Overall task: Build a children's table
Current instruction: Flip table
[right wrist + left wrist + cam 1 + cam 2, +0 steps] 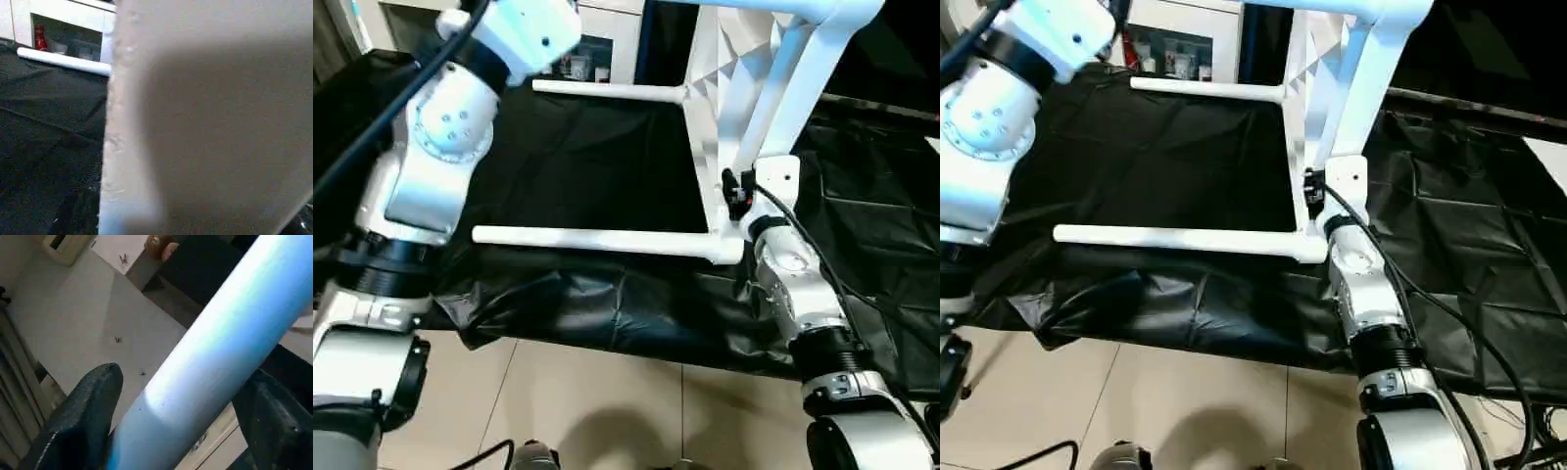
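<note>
**Operator:** While the black-draped work table (578, 166) carries the load, the children's table top (793, 88) stands on its edge at my right, ribbed underside turned towards the left. Two legs are already in their sockets. The near leg (597, 238) and the far leg (607, 90) both lie level and point left across the drape.

**Spotter:** And the one you're working on?

**Operator:** That's the raised leg (220, 333), up by the top's high corner. In my left wrist view it crosses on a slant right between the fingers (88, 406). The left gripper (181, 391) stands open astride it, and I think it isn't clamped yet, though the view is very close.

**Spotter:** Right side?

**Operator:** The right gripper (736, 191) sits against the top's lower edge, just above the near leg's socket. I can't tell whether it's clamped there.

**Spotter:** So what does the next move turn on?

**Operator:** It turns on the raised leg's long axis. It runs level, leftward from the high corner, and my left arm is the nearer one. I'd close squarely across the tube, then push along that axis towards the socket.
</note>
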Motion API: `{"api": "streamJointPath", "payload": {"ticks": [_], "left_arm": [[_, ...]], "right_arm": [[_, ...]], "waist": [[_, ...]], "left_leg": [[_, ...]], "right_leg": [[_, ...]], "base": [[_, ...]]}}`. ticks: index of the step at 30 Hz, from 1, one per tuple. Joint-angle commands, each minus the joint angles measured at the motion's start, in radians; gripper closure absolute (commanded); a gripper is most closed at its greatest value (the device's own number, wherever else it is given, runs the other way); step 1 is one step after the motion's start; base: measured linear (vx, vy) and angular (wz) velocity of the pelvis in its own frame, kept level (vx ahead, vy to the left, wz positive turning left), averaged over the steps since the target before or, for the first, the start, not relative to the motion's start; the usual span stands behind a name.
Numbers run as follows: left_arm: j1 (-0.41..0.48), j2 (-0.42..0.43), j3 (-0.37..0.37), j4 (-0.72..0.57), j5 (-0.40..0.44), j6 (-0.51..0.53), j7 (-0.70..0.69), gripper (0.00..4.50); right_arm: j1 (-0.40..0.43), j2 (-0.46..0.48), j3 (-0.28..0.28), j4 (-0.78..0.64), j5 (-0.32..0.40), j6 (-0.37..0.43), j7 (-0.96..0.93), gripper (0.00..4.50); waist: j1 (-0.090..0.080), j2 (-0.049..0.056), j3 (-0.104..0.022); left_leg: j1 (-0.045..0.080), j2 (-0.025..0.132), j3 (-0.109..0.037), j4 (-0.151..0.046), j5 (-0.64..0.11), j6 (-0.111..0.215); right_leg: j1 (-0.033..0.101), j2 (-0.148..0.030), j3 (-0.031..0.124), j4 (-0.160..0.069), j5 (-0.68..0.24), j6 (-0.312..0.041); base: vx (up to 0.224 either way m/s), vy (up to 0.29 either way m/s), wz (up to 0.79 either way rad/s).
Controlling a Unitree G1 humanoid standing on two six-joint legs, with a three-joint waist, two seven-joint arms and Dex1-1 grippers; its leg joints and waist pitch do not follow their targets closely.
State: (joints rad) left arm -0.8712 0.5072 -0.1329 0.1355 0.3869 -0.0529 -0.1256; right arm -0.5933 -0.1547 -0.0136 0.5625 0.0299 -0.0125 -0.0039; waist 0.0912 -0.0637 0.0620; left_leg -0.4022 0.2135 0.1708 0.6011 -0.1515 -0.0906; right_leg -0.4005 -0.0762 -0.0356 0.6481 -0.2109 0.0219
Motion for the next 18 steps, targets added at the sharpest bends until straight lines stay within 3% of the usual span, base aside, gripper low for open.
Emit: {"api": "streamJointPath", "payload": {"ticks": [1,8,12,13,18], "left_arm": [[0.024,-0.031,0.017,-0.026,-0.048,0.014,-0.003,1.07],[0.047,-0.066,0.091,-0.031,-0.119,0.071,0.013,1.23],[0.051,-0.14,0.184,-0.029,-0.219,0.148,0.051,1.24],[0.05,-0.152,0.197,-0.029,-0.233,0.158,0.057,1.24],[0.064,-0.219,0.263,-0.026,-0.307,0.227,0.085,1.24]], "right_arm": [[-0.018,-0.026,0.006,-0.029,-0.029,-0.02,0.019,2.46],[-0.04,-0.079,0.01,-0.052,-0.057,-0.023,0.035,2.46],[-0.09,-0.193,-0.016,-0.087,-0.069,0.0,0.088,2.46],[-0.098,-0.207,-0.018,-0.088,-0.071,0.002,0.095,2.46],[-0.189,-0.347,-0.014,-0.101,-0.086,0.039,0.209,2.52]], "waist": [[0.007,0.013,-0.082],[0.01,0.011,-0.082],[0.016,0.003,-0.083],[0.018,-0.003,-0.081],[0.029,0.0,-0.079]], "left_leg": [[0.029,0.002,0.005,-0.06,-0.151,-0.052],[0.027,0.001,0.008,-0.059,-0.142,-0.031],[0.023,-0.004,0.013,-0.054,-0.109,0.004],[0.02,-0.006,0.015,-0.052,-0.102,0.016],[0.024,-0.005,0.019,-0.048,-0.118,0.046]], "right_leg": [[0.047,-0.039,0.025,-0.055,0.04,-0.173],[0.046,-0.04,0.026,-0.059,0.003,-0.167],[0.048,-0.037,0.027,-0.058,0.011,-0.168],[0.05,-0.036,0.028,-0.06,0.004,-0.167],[0.043,-0.036,0.028,-0.067,-0.055,-0.163]], "base": [[0.0,0.0,0.0],[0.0,0.0,0.0],[0.0,0.0,0.0],[0.0,0.0,0.0],[0.0,0.0,0.0]]}}
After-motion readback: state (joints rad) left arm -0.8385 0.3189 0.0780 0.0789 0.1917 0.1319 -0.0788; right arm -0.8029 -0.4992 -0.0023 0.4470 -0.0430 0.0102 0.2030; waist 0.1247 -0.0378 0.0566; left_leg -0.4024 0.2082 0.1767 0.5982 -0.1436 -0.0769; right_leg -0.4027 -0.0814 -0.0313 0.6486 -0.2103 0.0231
